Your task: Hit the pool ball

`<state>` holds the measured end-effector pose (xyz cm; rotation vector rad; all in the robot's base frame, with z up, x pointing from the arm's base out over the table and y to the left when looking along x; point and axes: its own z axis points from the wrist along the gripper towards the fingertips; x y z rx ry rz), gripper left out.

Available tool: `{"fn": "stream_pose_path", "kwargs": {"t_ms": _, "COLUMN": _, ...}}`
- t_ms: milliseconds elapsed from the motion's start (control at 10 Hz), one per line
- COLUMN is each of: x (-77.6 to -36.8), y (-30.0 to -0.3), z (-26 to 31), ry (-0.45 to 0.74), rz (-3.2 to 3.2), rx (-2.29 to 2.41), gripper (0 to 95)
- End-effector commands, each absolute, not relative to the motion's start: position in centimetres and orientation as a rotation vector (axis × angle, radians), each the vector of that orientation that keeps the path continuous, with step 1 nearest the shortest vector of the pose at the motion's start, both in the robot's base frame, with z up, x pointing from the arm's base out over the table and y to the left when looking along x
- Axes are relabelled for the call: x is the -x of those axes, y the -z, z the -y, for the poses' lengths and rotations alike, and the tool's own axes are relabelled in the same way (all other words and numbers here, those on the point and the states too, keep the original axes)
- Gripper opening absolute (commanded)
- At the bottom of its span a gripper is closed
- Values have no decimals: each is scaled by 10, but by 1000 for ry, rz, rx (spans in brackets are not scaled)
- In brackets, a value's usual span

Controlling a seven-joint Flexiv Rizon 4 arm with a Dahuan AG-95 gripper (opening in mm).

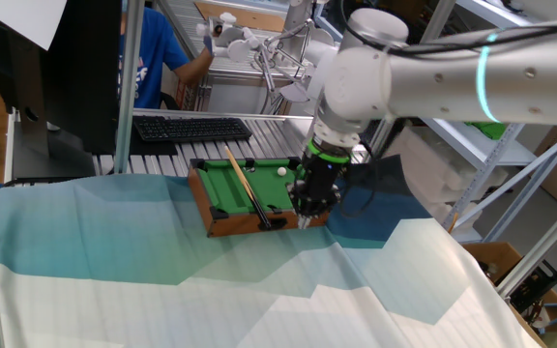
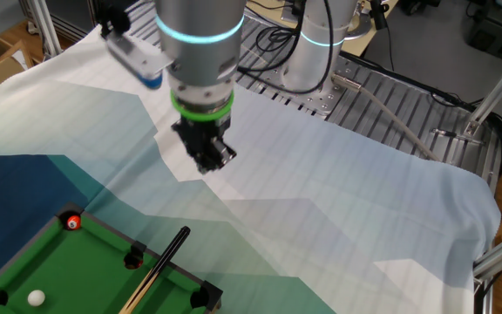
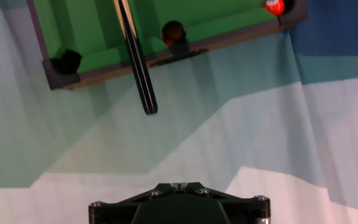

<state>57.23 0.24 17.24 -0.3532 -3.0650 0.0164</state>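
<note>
The tiny white pool ball [image 1: 281, 171] lies on the green felt of the miniature pool table [image 1: 230, 224], near its far right side; it also shows in the other fixed view [image 2: 36, 297]. A black-and-tan cue stick [image 1: 245, 188] lies along the felt, its dark butt end overhanging the near rim [image 3: 149, 106]. My gripper [image 1: 312, 211] hangs over the cloth just off the table's near right end, apart from the cue. In the hand view the fingertips [image 3: 179, 185] stand together with nothing between them. The white ball is out of the hand view.
A small red-orange ball [image 2: 73, 222] sits by a corner pocket [image 3: 275, 6]. The table stands on a blue-green and white cloth [image 1: 259, 300]. A keyboard [image 1: 191, 128] and a metal rack lie behind it. A person in blue [image 1: 148, 58] is at the back.
</note>
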Motion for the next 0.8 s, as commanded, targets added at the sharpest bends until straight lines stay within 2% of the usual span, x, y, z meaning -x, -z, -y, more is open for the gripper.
{"fn": "stream_pose_path", "kwargs": {"t_ms": 100, "x": -580, "y": -172, "z": -5, "ry": -19, "rz": 3066, "rx": 351, "gripper": 0}}
{"fn": "stream_pose_path", "kwargs": {"t_ms": 800, "x": -616, "y": -157, "z": -3, "ry": -18, "rz": 3073, "rx": 262, "gripper": 0}}
